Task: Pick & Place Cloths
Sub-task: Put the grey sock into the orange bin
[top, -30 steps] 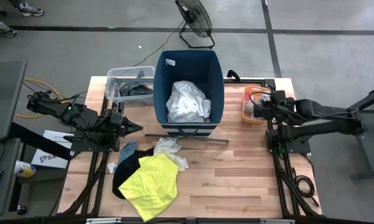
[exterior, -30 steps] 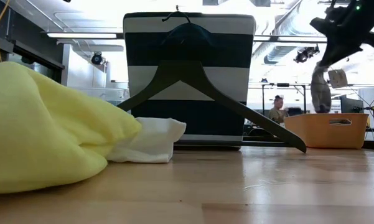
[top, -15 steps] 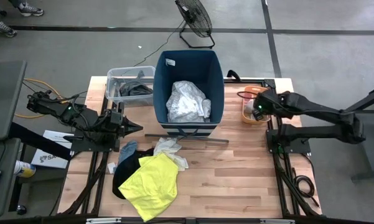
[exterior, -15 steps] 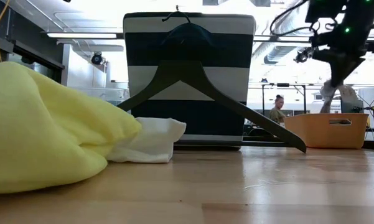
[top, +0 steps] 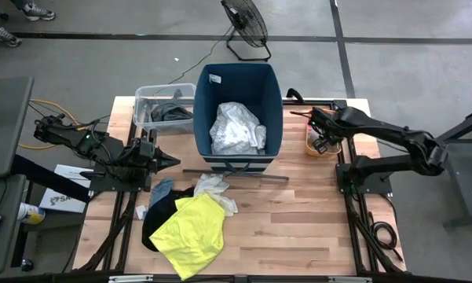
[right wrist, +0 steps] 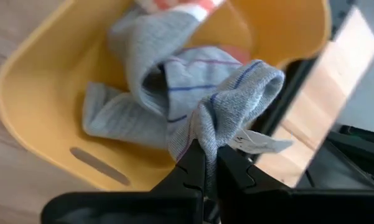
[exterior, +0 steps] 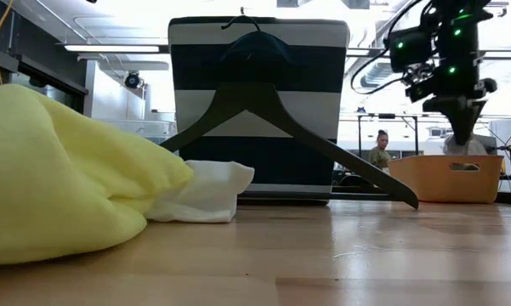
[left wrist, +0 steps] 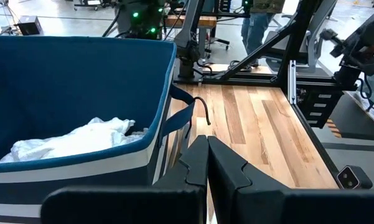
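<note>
Neon-yellow shirt (top: 190,232): crumpled, topmost on a heap at the front-left of the bench. Black garment (top: 159,216): beneath it, protruding leftward. Small white piece (top: 213,189) and blue piece (top: 162,189): at the heap's rear edge. Large white garment (top: 236,130): bunched inside the tall bin. Dark-grey clothes (top: 170,114): in a clear tub, left of the bin. Grey sock (right wrist: 193,109): thinly striped, pinched at a fold, apparently trailing into an orange tub.

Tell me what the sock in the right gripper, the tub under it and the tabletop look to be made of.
Grey sock: soft ribbed knit, thin coloured stripes, likely cotton blend.
Orange tub: smooth moulded plastic, slight sheen, cut-out handle slot.
Table: pale wood strips, butcher-block style, lightly glossy.
</note>
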Controlling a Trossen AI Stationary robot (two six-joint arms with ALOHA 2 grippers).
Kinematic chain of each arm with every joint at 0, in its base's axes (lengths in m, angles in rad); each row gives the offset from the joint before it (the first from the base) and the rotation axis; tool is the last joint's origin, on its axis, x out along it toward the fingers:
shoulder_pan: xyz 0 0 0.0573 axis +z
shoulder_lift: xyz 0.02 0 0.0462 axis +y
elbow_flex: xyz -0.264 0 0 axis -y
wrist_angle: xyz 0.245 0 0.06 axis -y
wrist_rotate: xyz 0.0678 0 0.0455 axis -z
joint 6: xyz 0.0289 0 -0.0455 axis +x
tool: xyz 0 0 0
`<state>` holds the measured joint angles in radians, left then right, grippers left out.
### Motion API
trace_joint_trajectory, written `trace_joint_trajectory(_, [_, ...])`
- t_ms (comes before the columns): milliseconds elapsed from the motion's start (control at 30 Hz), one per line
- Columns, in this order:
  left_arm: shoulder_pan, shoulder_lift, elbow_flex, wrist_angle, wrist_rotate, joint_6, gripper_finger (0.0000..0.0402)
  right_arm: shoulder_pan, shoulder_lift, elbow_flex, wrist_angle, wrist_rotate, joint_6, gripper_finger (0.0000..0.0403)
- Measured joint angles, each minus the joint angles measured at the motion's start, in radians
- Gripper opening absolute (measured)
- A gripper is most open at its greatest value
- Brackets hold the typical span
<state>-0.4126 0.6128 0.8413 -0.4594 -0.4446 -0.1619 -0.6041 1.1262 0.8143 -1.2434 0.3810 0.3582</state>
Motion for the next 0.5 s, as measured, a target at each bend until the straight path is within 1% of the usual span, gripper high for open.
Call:
trace_joint_trajectory(67, [0.000, 0.000, 0.000, 0.000, 0.000, 0.000, 0.0000, -0.019, 0.031, 0.000, 0.030, -0.026, -0.038, 0.0005])
trace_joint_trajectory(233, [0.000, 0.000, 0.000, 0.000, 0.000, 0.000, 0.0000, -0.068, 0.113, 0.000, 0.034, -0.102, -0.086, 0.0005])
trace_joint_trajectory(367, [0.000, 0.000, 0.000, 0.000, 0.000, 0.000, 0.0000, -0.095, 0.161, 0.000, 0.088, -0.129, -0.152, 0.0005])
trace_joint_trajectory(500, [0.000, 0.000, 0.000, 0.000, 0.000, 0.000, 0.0000, -0.122, 0.205, 0.000, 0.137, -0.133, -0.206, 0.0005])
